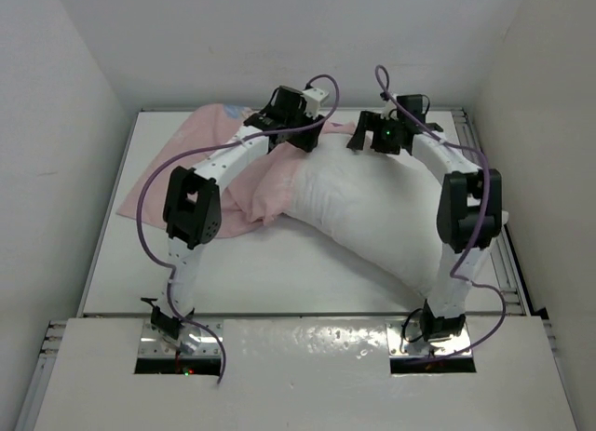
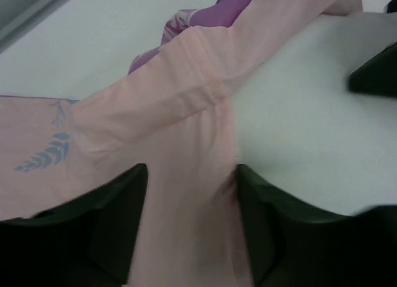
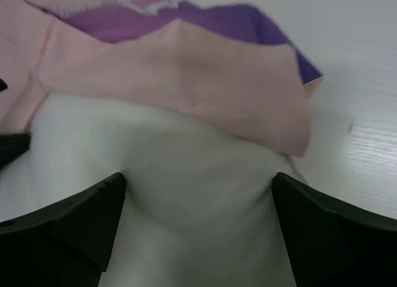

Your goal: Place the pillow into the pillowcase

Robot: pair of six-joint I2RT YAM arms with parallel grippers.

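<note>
Your L pincer (image 2: 189,175): fingers part-spread, pale pink inside of pillowcase (image 2: 186,113) running btwn them; can't tell if clamped. Your R pincer (image 3: 198,181): wide open astride pillow (image 3: 198,157), not pinching it yet, pillowcase hem draped over pillow's far end. Pillow lies curved on bench (image 1: 279,273), centre-right. Rest of pillowcase spread on bench to pillow's left.
</note>
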